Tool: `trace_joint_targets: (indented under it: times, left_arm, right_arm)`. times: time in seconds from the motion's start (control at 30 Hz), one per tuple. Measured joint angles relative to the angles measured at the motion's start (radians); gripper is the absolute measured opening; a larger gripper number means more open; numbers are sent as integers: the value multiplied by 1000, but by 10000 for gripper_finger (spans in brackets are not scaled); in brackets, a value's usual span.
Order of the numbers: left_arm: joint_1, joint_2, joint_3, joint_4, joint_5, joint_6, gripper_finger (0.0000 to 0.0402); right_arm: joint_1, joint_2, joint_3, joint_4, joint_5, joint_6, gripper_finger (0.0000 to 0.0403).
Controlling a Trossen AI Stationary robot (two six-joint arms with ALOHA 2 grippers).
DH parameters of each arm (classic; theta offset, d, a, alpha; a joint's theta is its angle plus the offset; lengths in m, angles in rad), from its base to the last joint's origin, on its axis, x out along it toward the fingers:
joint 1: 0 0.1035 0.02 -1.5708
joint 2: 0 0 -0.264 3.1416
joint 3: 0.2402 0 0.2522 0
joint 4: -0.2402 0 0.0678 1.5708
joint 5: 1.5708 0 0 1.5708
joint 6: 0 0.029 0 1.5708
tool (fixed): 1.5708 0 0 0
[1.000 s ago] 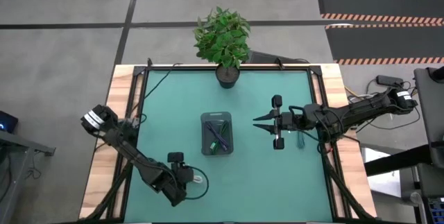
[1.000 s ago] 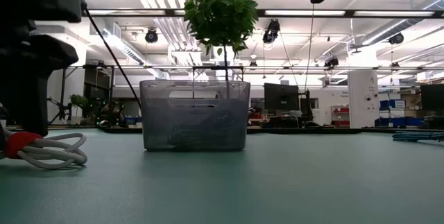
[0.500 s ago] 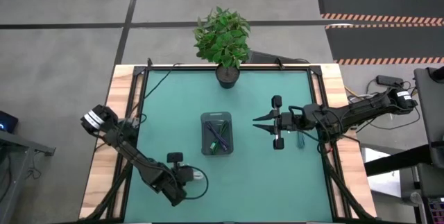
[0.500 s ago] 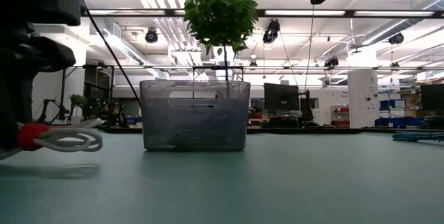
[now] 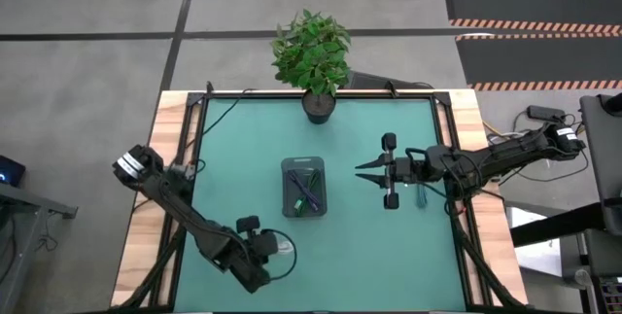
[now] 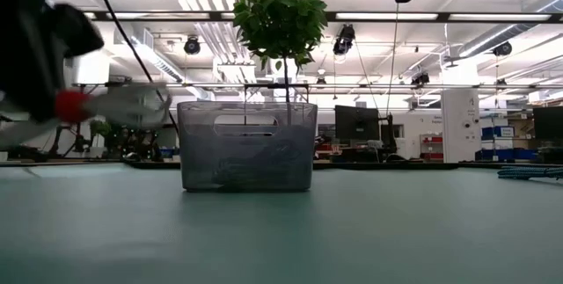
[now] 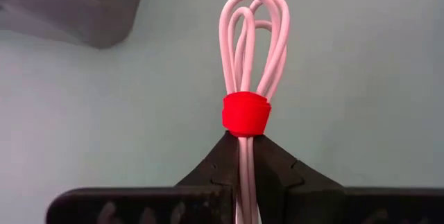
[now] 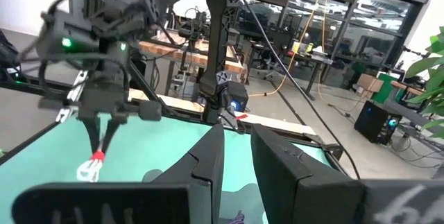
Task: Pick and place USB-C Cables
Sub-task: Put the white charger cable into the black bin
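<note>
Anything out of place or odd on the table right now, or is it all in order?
Nothing stands out. The left gripper holds the white cable by its red band, clear of the mat. The grey tray sits upright with cables inside. The right gripper waits beside it.

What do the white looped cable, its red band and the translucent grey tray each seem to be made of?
White looped cable: smooth, slightly glossy plastic sheath, judging by its soft sheen.
Red band: matte, probably fabric or rubber wrap; unclear which.
Translucent grey tray: rigid frosted plastic, since contents show dimly through.
</note>
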Motion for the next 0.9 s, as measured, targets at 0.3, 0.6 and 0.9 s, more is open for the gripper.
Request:
trace_joint_targets:
  times: [0.3, 0.6, 0.9]
  left_arm:
    - [52, -4, 195, -162, -1, -53, 10]
    - [202, -4, 277, -149, -42, -56, 10]
    - [358, -4, 278, -109, -21, -52, 9]
  right_arm:
    - [0, -9, 0, -9, 0, -5, 63]
    - [0, -90, 0, -150, 1, -20, 63]
    - [0, -108, 0, -205, 1, 4, 63]
